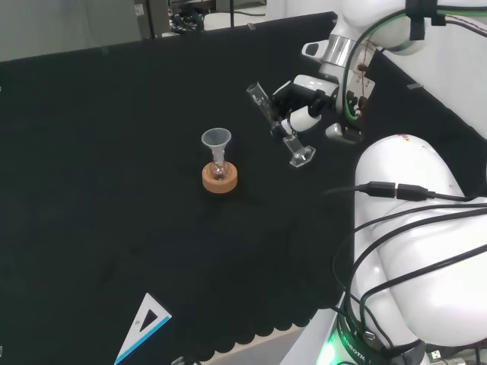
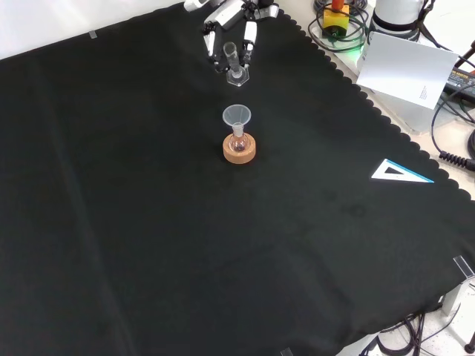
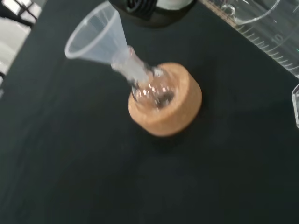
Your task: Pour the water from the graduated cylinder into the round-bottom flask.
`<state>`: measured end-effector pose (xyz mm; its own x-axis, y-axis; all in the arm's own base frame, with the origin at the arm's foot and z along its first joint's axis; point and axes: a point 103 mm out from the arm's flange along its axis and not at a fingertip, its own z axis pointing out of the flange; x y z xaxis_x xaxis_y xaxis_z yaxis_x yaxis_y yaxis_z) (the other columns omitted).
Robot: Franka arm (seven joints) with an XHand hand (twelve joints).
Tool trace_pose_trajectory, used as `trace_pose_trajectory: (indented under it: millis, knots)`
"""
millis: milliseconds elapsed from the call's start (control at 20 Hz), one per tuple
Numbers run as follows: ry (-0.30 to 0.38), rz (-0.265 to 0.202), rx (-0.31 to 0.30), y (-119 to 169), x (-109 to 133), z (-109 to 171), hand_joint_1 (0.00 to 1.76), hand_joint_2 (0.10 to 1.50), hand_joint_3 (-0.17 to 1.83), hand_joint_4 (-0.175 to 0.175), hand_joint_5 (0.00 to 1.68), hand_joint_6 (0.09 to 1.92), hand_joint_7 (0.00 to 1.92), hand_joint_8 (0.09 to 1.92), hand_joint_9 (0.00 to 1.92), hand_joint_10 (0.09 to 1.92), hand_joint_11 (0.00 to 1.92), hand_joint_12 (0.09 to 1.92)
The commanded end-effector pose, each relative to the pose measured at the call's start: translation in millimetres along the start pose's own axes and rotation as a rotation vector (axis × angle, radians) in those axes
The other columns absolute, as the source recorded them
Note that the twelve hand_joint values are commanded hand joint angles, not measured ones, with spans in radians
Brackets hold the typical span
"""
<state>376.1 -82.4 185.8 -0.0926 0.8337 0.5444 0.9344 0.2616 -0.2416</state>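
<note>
While your hand (image 1: 304, 106) held the tilted cylinder (image 1: 279, 125) in curled fingers, the flask (image 1: 220, 172) with funnel (image 1: 216, 140) stood left of it in the head view.

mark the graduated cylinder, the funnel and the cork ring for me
graduated cylinder (image 1: 275, 122), head view, on the tilted tube by the hand.
funnel (image 2: 237, 116), front view, on the cone's wide mouth.
cork ring (image 3: 180, 114), wrist view, on its outer side wall.

graduated cylinder (image 3: 261, 23) cut off at wrist-view edge, water level – can't tell, flask (image 1: 219, 172) contents too small to read
</note>
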Motion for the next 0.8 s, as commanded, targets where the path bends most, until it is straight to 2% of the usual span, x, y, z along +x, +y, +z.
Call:
trace_pose_trajectory:
  millis: [50, 400, 800]
  knots:
    - [-0.07, 0.03, 0.07, -6, 2, 4, 1.14, 1.12, -0.01, -0.106, 1.0, 0.99, 1.33, 0.31, 1.49, 0.09, 1.26, 0.76]
    - [-0.153, 0.069, 0.133, 1, 12, 2, 1.14, 1.12, -0.01, -0.108, 1.0, 0.99, 1.33, 0.3, 1.49, 0.09, 1.26, 0.75]
    - [-0.216, 0.15, 0.246, 15, 10, -1, 1.14, 1.11, -0.01, -0.11, 1.0, 0.99, 1.35, 0.3, 1.5, 0.09, 1.27, 0.75]
